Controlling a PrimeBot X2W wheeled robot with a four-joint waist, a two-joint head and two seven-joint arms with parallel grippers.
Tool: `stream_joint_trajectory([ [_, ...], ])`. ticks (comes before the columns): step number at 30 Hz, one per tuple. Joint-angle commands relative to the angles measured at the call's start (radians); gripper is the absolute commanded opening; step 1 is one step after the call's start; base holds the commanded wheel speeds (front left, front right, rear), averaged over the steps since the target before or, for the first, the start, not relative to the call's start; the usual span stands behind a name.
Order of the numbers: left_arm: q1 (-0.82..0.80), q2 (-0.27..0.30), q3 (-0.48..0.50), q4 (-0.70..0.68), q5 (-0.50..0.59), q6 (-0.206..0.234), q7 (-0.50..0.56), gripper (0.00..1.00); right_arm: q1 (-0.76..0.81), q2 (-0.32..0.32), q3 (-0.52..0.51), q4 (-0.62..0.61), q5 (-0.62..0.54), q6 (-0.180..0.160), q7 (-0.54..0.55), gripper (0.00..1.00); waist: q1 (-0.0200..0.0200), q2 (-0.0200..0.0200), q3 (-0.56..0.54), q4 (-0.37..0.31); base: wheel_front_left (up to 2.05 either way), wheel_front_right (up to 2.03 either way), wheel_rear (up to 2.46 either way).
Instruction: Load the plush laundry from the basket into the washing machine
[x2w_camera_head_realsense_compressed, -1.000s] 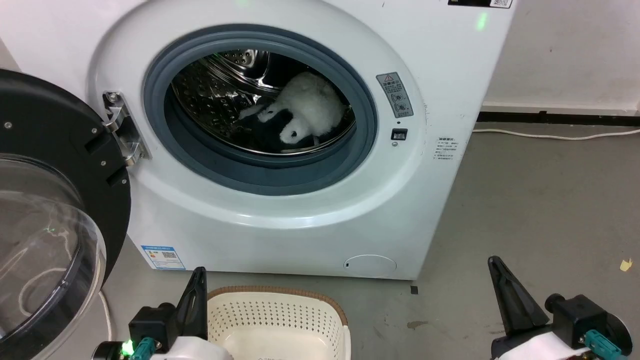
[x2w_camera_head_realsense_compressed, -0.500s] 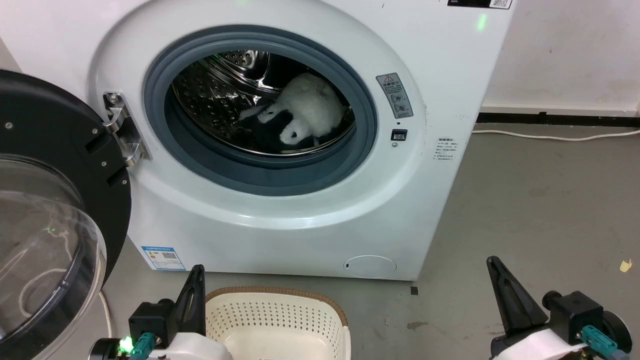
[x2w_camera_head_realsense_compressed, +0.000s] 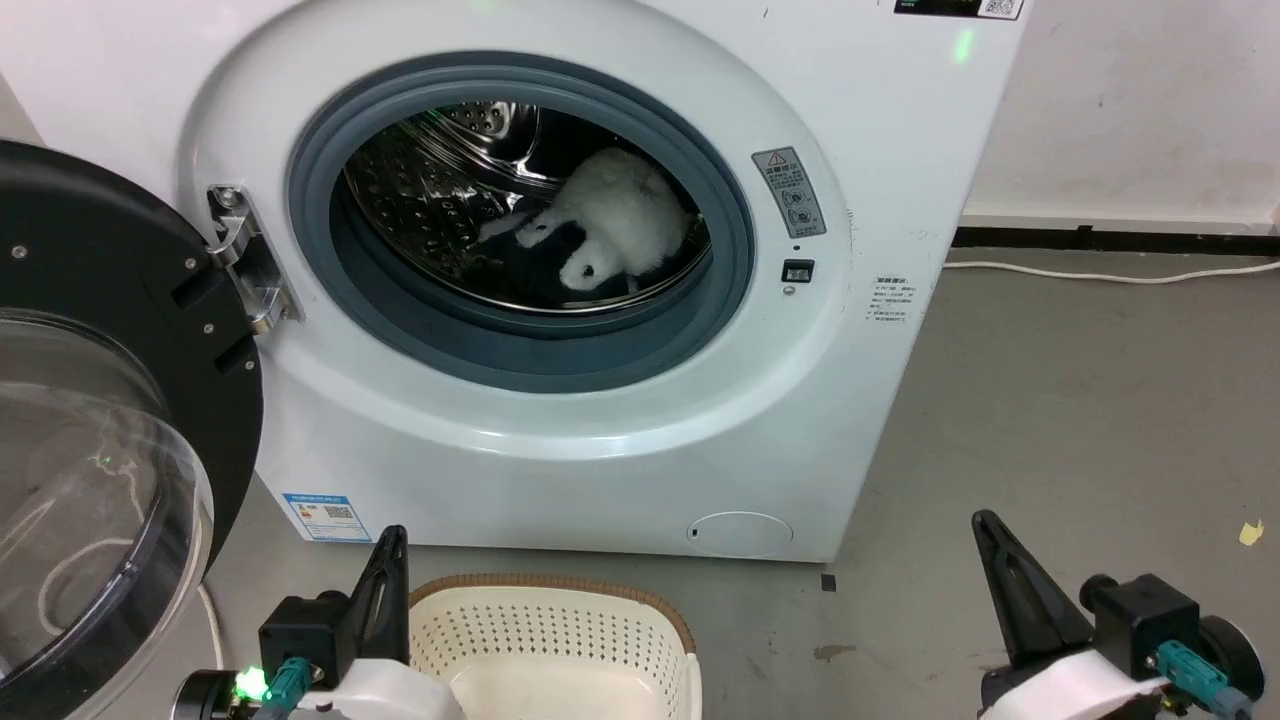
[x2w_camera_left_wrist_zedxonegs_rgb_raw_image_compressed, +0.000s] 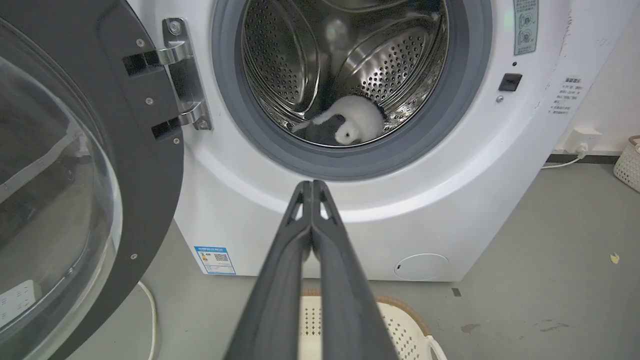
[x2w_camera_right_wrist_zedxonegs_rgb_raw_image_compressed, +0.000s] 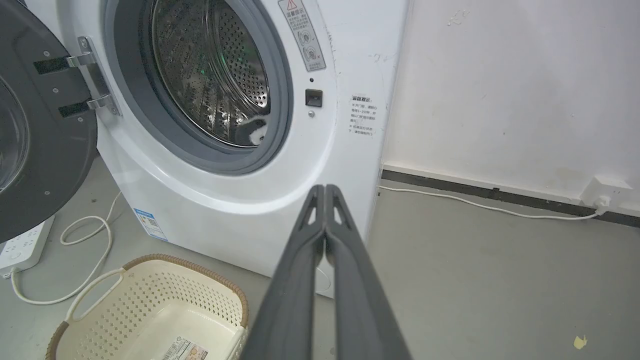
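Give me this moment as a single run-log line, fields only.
plush laundry: inside drum | basket: on floor, nothing seen inside | washing machine door: open | left pincer: shut, empty | right pincer: shut, empty

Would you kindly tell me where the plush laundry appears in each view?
Head view: plush laundry in the drum, upper centre.
Left wrist view: low in the drum, upper centre.
Right wrist view: a sliver at the drum's lower right.
Shared landmark: black latch slot right of the drum.

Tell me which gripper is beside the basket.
The left gripper, shut, next to the basket rim; the right gripper, also shut, sits well apart over the floor.
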Motion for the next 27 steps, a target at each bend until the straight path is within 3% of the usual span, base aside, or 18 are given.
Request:
stream_joint_trajectory([
  [1, -0.019, -0.001, 0.002, -0.009, 0.007, 0.002, 0.006, 0.00, -0.020, 0.001, -0.002, -0.005, -0.005, -0.001, 0.006, 0.00, 0.0000, -0.0001, 0.000, 0.000, 0.00, 0.00, 0.00],
  [27, -0.029, -0.001, 0.013, -0.037, 0.041, 0.002, 0.057, 0.00, -0.035, 0.001, -0.004, -0.008, -0.024, -0.001, 0.057, 0.00, 0.0000, -0.0001, -0.004, 0.001, 0.00, 0.00, 0.00],
])
